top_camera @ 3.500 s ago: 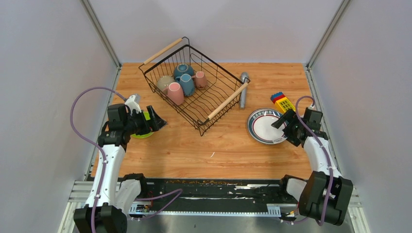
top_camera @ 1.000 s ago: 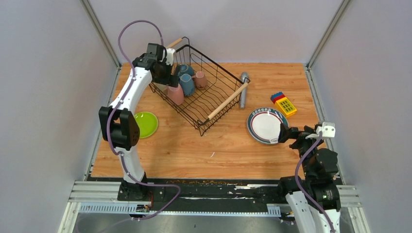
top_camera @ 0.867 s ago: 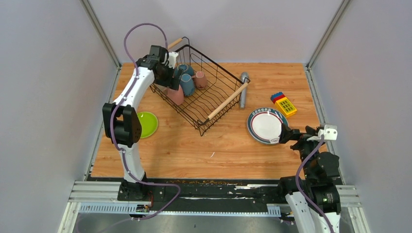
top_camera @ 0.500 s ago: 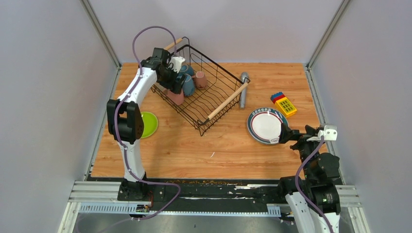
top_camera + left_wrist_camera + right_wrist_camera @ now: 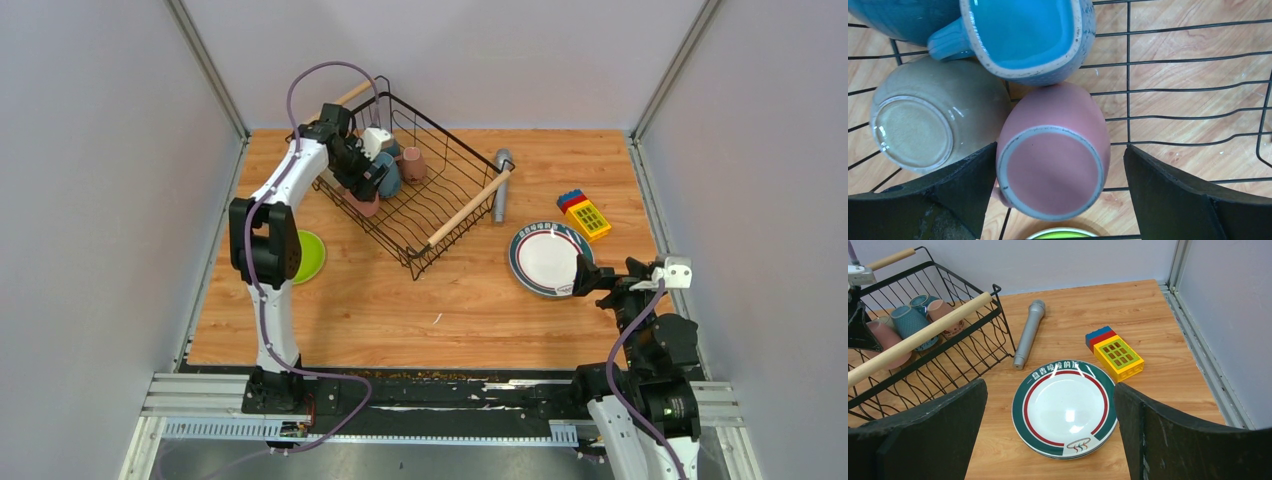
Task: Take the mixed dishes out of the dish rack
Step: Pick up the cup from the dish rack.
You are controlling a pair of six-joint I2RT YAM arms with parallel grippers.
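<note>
Left wrist: gripper (image 5: 1058, 155) flanks pink mug (image 5: 1050, 172) | top external: mug half-hidden

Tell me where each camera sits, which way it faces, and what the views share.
Top external: above and behind the arms, looking down on the table; both arms show.
Left wrist: on the left hand, looking down into the dish rack at a pink mug; both fingers show.
Right wrist: on the right hand, looking across a white plate; both fingers show.
Shared: all three see the dish rack.
</note>
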